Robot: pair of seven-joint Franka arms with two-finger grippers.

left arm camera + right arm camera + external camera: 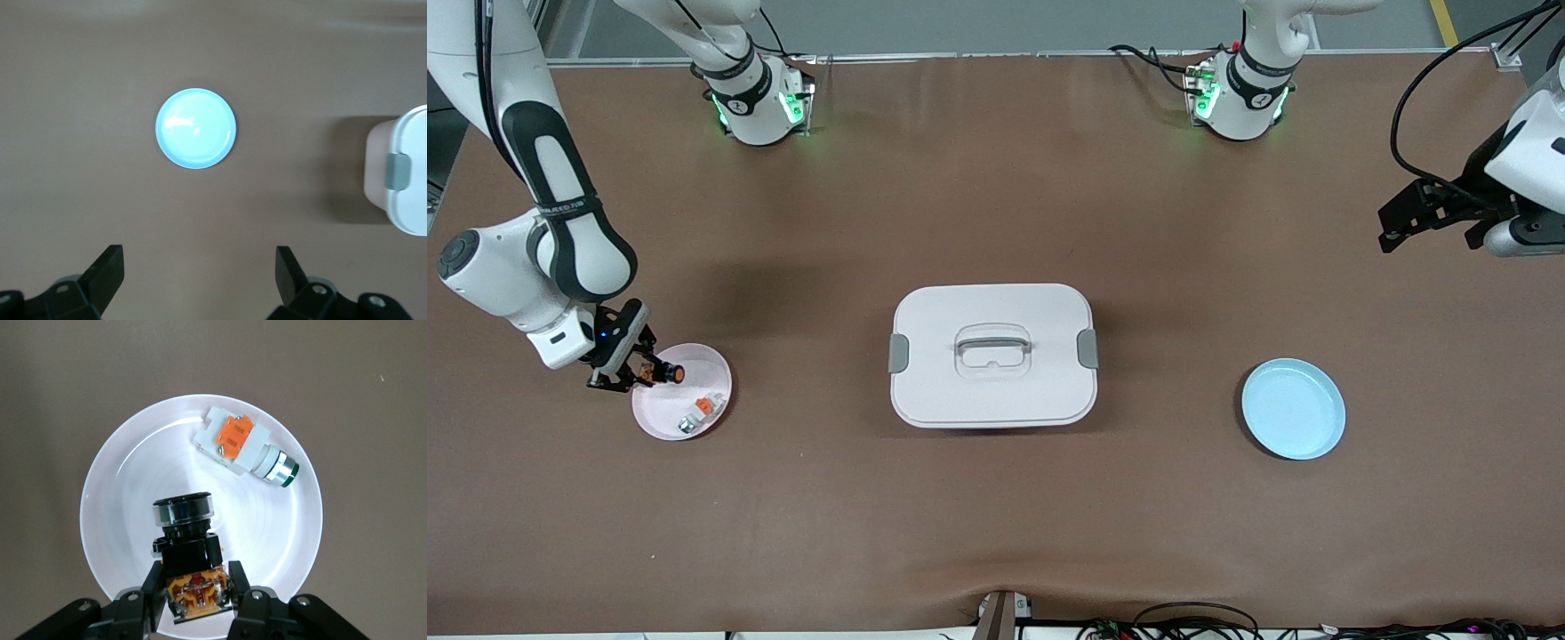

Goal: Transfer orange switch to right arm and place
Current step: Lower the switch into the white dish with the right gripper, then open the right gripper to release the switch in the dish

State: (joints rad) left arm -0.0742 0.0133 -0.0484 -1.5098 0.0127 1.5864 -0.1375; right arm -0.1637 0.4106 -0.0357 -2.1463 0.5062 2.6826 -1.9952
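Observation:
The orange switch (669, 373) is a small black block with a round button end and orange marks (190, 547). My right gripper (645, 373) is shut on its orange end, one finger (155, 587) on each side, gripper (197, 583). It hangs over the rim of the pale pink plate (658, 418) at the right arm's end of the table. Whether the switch touches the plate (133, 487) I cannot tell. My left gripper (1392, 227) waits open and holds nothing, up over the left arm's end of the table (200, 267).
A white-and-grey piece with an orange patch (701, 411) lies in the pink plate (243, 450). A white lidded box with a handle (993, 356) stands mid-table (400, 173). A light blue plate (1294, 409) lies toward the left arm's end (195, 128).

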